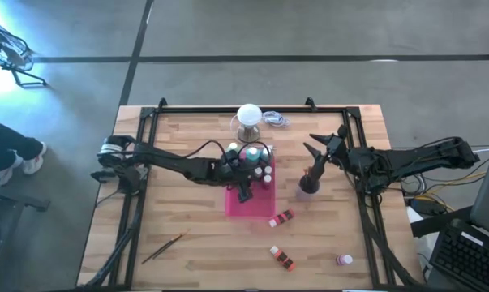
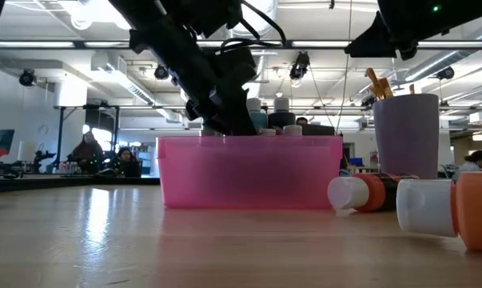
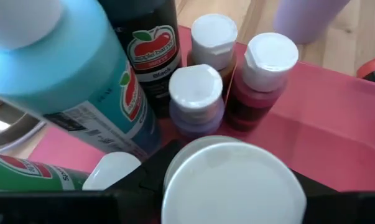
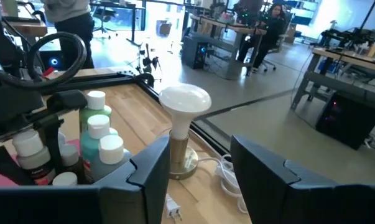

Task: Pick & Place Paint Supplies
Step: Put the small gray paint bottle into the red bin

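Left pincer (image 1: 246, 191) over pink tray (image 1: 232, 207), fingers hidden behind white-capped bottle (image 3: 231, 186).

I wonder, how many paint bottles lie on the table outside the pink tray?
3: an orange bottle beside the tray, another orange bottle nearer the front edge, a small bottle right of that. None seem hidden.

bottles (image 1: 259, 161): upright, in tray | three lying loose | brush (image 1: 165, 246): flat
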You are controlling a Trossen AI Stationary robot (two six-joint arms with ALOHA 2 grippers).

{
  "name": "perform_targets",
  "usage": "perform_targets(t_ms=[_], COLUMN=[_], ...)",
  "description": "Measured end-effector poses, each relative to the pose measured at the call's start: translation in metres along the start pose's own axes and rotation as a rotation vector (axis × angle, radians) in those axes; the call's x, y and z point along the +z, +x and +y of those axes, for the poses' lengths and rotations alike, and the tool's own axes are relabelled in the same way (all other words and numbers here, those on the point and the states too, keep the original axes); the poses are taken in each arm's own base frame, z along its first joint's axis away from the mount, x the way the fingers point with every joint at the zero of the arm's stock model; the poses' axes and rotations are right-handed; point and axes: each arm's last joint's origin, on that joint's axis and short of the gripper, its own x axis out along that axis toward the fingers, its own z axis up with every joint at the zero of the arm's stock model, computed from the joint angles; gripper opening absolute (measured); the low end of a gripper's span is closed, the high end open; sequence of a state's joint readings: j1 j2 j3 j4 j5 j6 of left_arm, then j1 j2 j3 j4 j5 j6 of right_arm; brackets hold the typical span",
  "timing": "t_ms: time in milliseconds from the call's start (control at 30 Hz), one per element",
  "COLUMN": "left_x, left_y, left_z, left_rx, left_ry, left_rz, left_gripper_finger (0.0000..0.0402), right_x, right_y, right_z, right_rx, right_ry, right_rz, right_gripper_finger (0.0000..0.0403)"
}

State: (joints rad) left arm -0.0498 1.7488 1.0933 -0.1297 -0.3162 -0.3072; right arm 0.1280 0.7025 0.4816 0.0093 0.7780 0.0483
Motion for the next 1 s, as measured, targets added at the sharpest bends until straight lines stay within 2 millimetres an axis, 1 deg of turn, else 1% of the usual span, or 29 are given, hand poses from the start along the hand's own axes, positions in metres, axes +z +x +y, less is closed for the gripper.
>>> perform_targets(t_ms=[267,400,533,767,833,1000], left_x=[-0.001,0.000,-0.002,-0.008,-0.011,-0.013], left_y=[0.019,0.019,0.018,0.025,0.028,0.030], left_z=[-0.006,-0.006,-0.005,-0.005,-0.006,-0.008], left_rx=[0.022,0.039,0.045,0.062,0.066,0.047], left_ry=[0.018,0.009,-0.007,-0.029,-0.036,-0.058], left_rz=[0.017,0.017,0.056,0.086,0.097,0.111], left_gripper_finger=[0.0149,0.0149,0.0149,0.0149,0.0149,0.0149], right_x=[0.000,-0.001,-0.002,-0.002,-0.002,-0.002], right_y=[0.001,0.002,0.003,0.003,0.003,0.003], right_z=[-0.001,0.000,0.000,0.000,0.001,0.001], right_rx=[-0.008,-0.009,-0.009,-0.009,-0.009,-0.009], right_ry=[-0.002,-0.009,-0.015,-0.017,-0.017,-0.017], right_rz=[0.005,0.012,0.014,0.013,0.013,0.013], right_gripper_finger=[0.0147,0.0142,0.0136,0.0130,0.0130,0.0142])
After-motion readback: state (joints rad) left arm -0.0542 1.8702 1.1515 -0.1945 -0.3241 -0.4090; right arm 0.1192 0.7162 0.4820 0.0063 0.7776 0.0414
